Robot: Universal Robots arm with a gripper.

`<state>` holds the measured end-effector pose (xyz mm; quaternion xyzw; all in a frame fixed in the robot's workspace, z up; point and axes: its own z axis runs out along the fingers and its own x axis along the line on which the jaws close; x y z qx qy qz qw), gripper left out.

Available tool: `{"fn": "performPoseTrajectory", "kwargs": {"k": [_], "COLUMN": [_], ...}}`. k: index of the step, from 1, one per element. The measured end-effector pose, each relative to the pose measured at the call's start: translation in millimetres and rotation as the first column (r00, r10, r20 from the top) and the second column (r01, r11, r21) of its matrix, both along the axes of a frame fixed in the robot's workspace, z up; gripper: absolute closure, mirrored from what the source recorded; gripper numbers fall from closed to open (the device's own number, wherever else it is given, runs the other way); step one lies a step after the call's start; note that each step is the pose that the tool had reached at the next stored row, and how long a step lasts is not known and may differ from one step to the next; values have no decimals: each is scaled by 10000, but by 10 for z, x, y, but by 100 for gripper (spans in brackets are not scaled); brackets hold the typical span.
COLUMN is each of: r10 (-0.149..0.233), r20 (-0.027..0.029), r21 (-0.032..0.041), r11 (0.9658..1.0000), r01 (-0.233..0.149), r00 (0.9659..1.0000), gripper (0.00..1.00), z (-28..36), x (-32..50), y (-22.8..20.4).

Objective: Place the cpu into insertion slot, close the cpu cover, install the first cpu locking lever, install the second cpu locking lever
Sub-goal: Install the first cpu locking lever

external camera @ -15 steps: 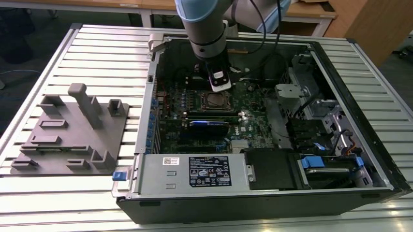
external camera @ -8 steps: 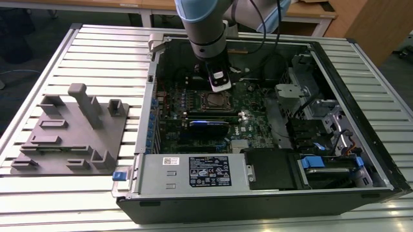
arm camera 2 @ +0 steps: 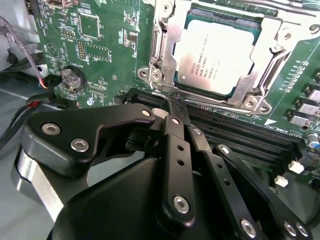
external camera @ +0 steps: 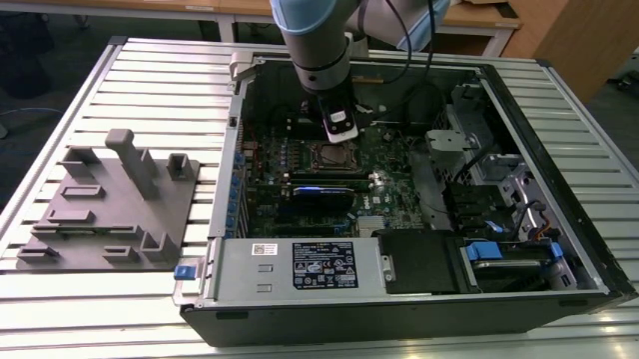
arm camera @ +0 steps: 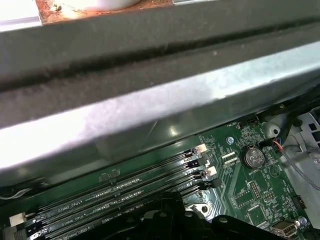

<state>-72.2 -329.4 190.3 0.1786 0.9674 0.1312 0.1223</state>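
Broadly, the open computer case (external camera: 420, 187) lies on the slatted counter (external camera: 150, 82), with a grey fixture block (external camera: 110, 206) off at its nine o'clock in the exterior view, and the arm reaches down over the motherboard (external camera: 299, 202). The cpu (arm camera 2: 220, 55) already sits in the insertion slot (external camera: 334, 158), and the cpu cover (arm camera 2: 167, 45) lies closed flat around it (its window frames the chip). The gripper (arm camera 2: 176, 104) has its fingers pressed together, empty, the tip just at the socket's edge beside a thin locking lever (arm camera 2: 210, 106). As I judge it, a slightly off push could slip past that wire, scrape the memory slots (arm camera 2: 235, 135), or leave the cover unlatched.
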Motion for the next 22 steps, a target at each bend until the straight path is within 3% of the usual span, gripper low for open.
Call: {"fn": "performPoseTrajectory", "kwargs": {"k": [5,22], "r10": [0,-1], "r20": [25,51], "r21": [-41,-41], "r11": [10000,10000], "r01": [0,1], "r00": [10000,10000], "gripper": [89,89], "z": [-12,-27], "x": [0,0], "y": [-1,-9]}}
